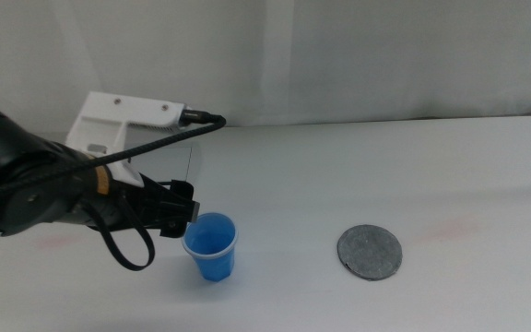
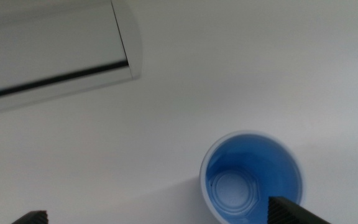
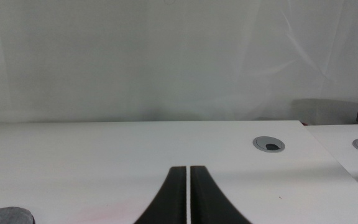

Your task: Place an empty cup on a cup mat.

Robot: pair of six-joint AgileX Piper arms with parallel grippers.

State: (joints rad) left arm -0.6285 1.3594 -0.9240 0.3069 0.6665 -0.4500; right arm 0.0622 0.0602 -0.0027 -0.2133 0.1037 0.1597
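We are reaching for the cup (image 1: 212,245) with the left gripper (image 1: 184,212), jaws spread wide and holding nothing, seemingly not yet around it. Next we must straddle it and close, then carry it to the mat (image 1: 370,252) (right gripper (image 3: 188,196) waits pressed together, out of the middle view).

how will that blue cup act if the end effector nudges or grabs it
The cup looks empty and thin-walled, so it is probably light and may slide or tip if the left end effector bumps its rim. Its base is narrower than its rim, which favours tipping. The walls may flex under a hard squeeze.
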